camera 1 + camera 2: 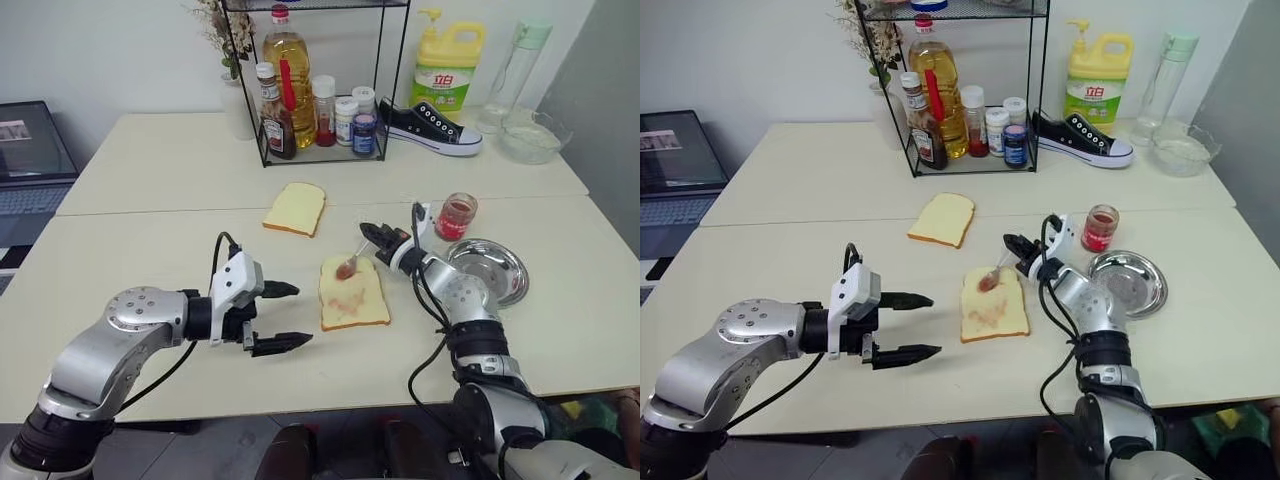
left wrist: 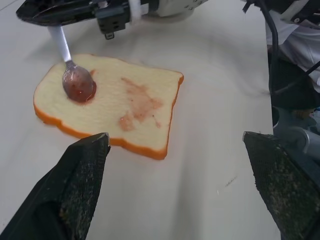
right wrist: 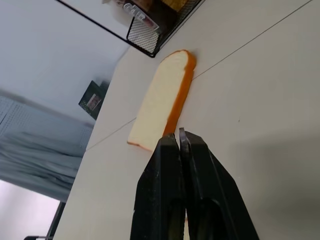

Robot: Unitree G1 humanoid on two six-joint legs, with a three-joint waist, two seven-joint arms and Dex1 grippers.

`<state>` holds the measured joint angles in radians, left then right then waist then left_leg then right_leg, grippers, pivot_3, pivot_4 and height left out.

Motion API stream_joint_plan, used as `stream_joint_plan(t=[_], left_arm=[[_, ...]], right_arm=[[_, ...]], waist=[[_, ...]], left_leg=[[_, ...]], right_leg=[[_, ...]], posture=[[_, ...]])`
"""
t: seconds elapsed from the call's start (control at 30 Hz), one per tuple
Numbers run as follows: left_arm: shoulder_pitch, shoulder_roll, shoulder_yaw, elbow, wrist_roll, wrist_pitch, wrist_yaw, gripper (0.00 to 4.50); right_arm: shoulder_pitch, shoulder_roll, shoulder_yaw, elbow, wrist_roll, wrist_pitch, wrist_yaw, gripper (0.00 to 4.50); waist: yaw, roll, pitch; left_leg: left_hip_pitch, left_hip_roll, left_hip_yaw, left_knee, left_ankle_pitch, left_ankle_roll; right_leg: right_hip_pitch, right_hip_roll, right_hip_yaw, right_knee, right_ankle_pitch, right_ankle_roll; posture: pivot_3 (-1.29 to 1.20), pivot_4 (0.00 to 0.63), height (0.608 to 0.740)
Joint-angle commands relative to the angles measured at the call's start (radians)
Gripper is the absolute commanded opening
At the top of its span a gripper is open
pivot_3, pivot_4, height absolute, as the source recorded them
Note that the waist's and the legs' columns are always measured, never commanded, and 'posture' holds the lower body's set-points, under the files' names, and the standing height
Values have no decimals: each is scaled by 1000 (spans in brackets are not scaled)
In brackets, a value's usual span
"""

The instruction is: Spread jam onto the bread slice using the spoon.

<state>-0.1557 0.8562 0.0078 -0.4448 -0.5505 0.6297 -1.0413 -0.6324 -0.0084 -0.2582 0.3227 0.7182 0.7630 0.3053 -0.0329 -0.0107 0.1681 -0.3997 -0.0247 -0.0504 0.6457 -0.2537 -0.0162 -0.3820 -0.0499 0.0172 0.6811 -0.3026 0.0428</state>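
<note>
1. We hold the spoon (image 2: 75, 80) in our right gripper (image 1: 378, 240). Its two black fingers are squeezed tight on the thin handle, so the spoon does not wobble when we push the jam around.

2. The round end of the spoon rests on the bread slice (image 1: 352, 294), near the far edge. It has a red blob of jam on it. We think it sits there because that part of the bread is still bare.

3. The bread slice lies flat on the table (image 1: 150, 250), right in front of us, between our two arms. A thin pink smear of jam (image 2: 140, 102) is already in the middle. Most of the slice is still pale yellow, so we judge the job is only partly done.

4. Our left gripper (image 1: 275, 317) hangs just beside the bread, with its fingers wide apart and nothing in them. It does not touch the slice. We think it waits there to stop the bread if it slides.

5. The jam jar (image 1: 457, 215) stands close to our right arm, beside the round steel plate (image 1: 495, 270), so it looks easy to dip again.

6. A second bread slice (image 1: 295, 208) lies farther back, plain and untouched.
</note>
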Motion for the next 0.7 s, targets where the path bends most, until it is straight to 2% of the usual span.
stream_joint_plan(t=[0.03, 0.3, 0.7], left_arm=[[8, 19, 32, -35, -17, -10, -11, 4500], [19, 31, 48, -34, -19, -8, -13, 4500], [47, 34, 76, -53, -23, 1, -5, 4500]], right_arm=[[58, -20, 32, -134, 28, 99, -6, 27], [136, -39, 66, -333, 78, 223, -4, 27], [167, -76, 38, -430, 153, 335, -15, 27]], waist=[[0, 0, 0], [-5, 0, 0], [0, 0, 0]], left_leg=[[0, 0, 0, 0, 0, 0], [0, 0, 0, -1, 0, 0], [0, 0, 0, 0, 0, 0]], right_leg=[[0, 0, 0, 0, 0, 0], [-1, 1, 0, 0, 0, 0], [-1, 0, 0, 0, 0, 0]], posture=[[0, 150, 740], [0, 150, 740], [0, 150, 740]])
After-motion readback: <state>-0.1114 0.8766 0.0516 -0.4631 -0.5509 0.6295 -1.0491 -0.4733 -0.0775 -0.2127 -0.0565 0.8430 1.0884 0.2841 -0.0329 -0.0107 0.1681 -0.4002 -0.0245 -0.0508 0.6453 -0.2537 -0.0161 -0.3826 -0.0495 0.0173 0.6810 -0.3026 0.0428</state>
